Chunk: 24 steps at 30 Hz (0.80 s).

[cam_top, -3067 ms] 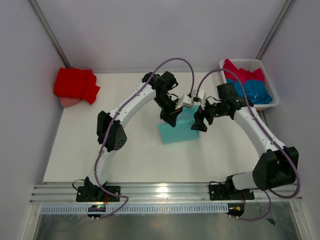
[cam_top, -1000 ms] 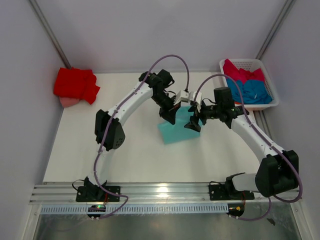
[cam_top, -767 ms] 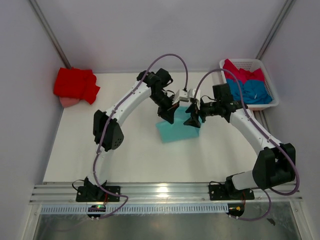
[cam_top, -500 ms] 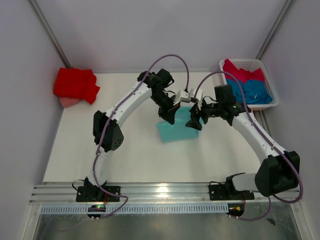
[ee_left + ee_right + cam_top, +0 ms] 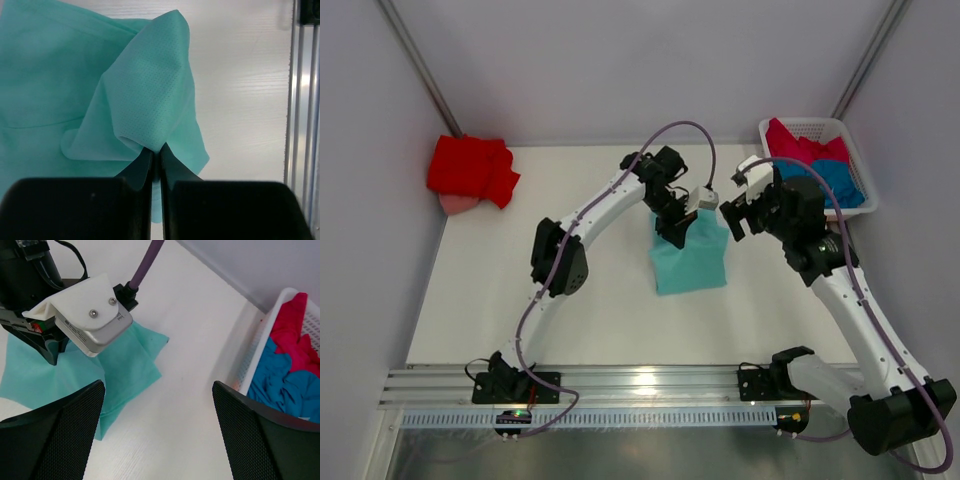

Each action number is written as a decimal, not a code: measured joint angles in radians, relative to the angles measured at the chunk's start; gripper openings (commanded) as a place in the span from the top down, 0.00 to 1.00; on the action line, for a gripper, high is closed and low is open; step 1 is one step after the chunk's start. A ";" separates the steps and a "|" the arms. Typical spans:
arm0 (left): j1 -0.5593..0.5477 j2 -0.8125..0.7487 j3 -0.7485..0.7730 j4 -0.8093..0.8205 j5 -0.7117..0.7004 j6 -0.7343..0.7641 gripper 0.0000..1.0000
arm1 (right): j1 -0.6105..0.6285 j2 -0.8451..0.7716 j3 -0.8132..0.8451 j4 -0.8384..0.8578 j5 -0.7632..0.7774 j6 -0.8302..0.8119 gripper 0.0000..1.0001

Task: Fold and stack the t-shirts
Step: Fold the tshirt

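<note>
The left pincer [image 5: 156, 156] pinched 1 raised corner of the mint-teal t-shirt [image 5: 692, 262] at mid-worktop [image 5: 570, 320]. The right pincer [image 5: 155, 390] gaped wide, empty. Best, I'd say, it took the matching corner, keeping the fold square.

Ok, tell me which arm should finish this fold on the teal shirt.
Left. Its gripper is shut on a lifted fold of the mint-teal t-shirt, while the right gripper hangs open beside it, holding nothing.
</note>
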 measured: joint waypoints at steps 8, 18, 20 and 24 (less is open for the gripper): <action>0.010 0.034 0.000 0.191 -0.092 -0.063 0.99 | 0.000 -0.074 -0.068 0.003 0.085 -0.006 0.07; 0.019 0.051 0.000 0.428 -0.242 -0.104 0.99 | 0.000 -0.060 -0.179 0.014 0.064 -0.034 0.07; 0.020 0.060 0.000 0.450 -0.261 -0.103 0.99 | 0.000 -0.059 -0.180 0.018 0.060 -0.034 0.07; 0.024 0.072 0.000 0.482 -0.286 -0.104 0.99 | 0.000 -0.059 -0.180 0.030 0.055 -0.034 0.07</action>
